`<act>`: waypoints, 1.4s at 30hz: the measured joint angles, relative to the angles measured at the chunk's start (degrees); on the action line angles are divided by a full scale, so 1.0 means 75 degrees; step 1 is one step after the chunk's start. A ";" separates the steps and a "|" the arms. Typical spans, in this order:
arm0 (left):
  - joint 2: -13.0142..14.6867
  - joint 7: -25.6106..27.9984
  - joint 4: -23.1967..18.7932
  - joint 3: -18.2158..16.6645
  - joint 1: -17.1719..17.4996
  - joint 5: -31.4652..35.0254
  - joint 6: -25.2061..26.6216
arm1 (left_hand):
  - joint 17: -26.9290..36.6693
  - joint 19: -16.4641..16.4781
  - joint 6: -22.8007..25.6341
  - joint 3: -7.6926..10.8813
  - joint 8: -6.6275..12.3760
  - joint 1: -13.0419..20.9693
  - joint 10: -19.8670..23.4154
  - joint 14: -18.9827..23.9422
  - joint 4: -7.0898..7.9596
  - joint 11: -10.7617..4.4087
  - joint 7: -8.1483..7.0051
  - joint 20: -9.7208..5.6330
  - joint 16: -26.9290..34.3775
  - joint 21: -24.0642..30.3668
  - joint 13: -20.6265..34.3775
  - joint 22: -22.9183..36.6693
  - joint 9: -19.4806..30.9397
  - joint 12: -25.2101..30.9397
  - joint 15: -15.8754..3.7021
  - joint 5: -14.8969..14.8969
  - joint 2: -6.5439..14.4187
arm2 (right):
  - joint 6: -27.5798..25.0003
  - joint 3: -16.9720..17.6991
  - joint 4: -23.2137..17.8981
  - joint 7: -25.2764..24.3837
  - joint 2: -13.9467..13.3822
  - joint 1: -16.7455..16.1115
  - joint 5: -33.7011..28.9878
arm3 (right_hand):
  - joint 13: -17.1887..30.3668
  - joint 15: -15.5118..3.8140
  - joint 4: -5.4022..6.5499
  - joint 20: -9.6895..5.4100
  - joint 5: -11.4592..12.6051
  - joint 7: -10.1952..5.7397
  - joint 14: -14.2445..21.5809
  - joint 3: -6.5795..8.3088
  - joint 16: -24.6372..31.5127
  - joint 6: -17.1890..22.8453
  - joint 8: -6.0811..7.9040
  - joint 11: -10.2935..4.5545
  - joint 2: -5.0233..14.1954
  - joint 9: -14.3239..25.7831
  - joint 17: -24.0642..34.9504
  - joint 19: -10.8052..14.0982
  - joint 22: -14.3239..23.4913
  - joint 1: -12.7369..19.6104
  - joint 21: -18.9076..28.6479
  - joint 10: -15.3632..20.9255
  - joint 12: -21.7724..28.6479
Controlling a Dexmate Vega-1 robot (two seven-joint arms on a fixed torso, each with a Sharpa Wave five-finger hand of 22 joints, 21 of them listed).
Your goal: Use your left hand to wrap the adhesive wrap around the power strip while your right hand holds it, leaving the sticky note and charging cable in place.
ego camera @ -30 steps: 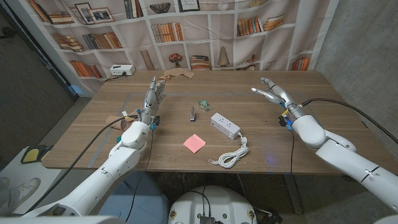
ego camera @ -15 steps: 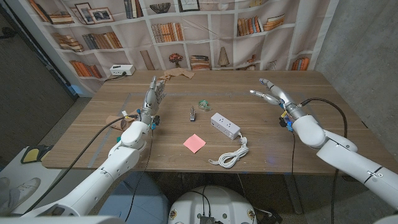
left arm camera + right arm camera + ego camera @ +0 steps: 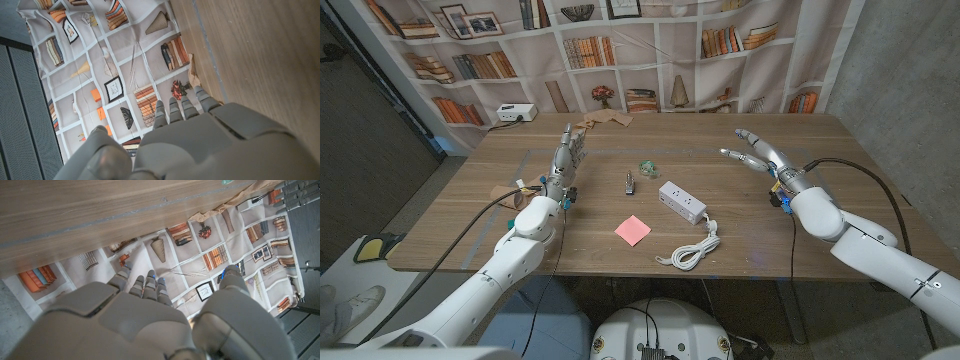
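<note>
**Right hand drifts toward the power strip; nothing held**

Compared with a second ago, the right hand [image 3: 752, 152] has edged slightly nearer the white rectangular power strip [image 3: 682, 201], while the left hand [image 3: 565, 157] has kept its place. Both hands have their fingers apart and hold nothing.

That strip lies on the wooden bench [image 3: 820, 150], with its coiled white charging cable [image 3: 688, 251] trailing from its near end. A pink square sticky note [image 3: 632, 230] lies just to the robot's left of the strip, nearer the robot. The small translucent greenish roll of adhesive wrap [image 3: 648, 167] sits just beyond the strip, and a small dark metal object [image 3: 629, 183] lies beside the strip on the left hand's side.
</note>
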 measured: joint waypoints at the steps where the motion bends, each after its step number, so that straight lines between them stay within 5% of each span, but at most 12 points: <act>1: 0.0000 0.0000 0.0000 0.0000 0.0000 0.0000 -0.0007 | 0.0000 0.0000 0.0000 0.0000 0.0000 0.0000 0.0000 0.0000 0.0000 0.0000 0.0000 0.0000 0.0000 0.0000 0.0000 0.0000 0.0000 0.0000 0.0000 0.0000 0.0000 | -0.0010 0.0006 -0.0031 -0.0001 -0.0013 -0.0019 0.0000 | 0.0000 0.0000 0.0000 0.0000 0.0000 0.0000 0.0000 0.0000 0.0000 0.0000 0.0000 0.0000 0.0000 0.0000 0.0000 0.0000 0.0000 0.0000 0.0000 0.0000 0.0000; 42: -0.0029 -0.0001 0.0036 -0.0060 0.0054 -0.0022 -0.0176 | 0.0000 0.0000 -0.0001 -0.0032 0.0000 0.0032 -0.0001 0.0000 -0.0032 0.0000 0.0000 0.0000 0.0000 0.0000 0.0000 0.0000 0.0000 0.0000 0.0000 -0.0059 0.0032 | -0.0743 -0.0089 -0.0802 -0.0045 -0.0218 -0.0394 -0.0712 | -0.0002 -0.0002 0.0000 0.0043 0.0000 0.0012 0.0001 0.0001 0.0000 0.0071 0.0000 0.0000 0.0000 -0.0003 -0.0002 0.0042 -0.0001 0.0000 0.0000 0.0081 0.0000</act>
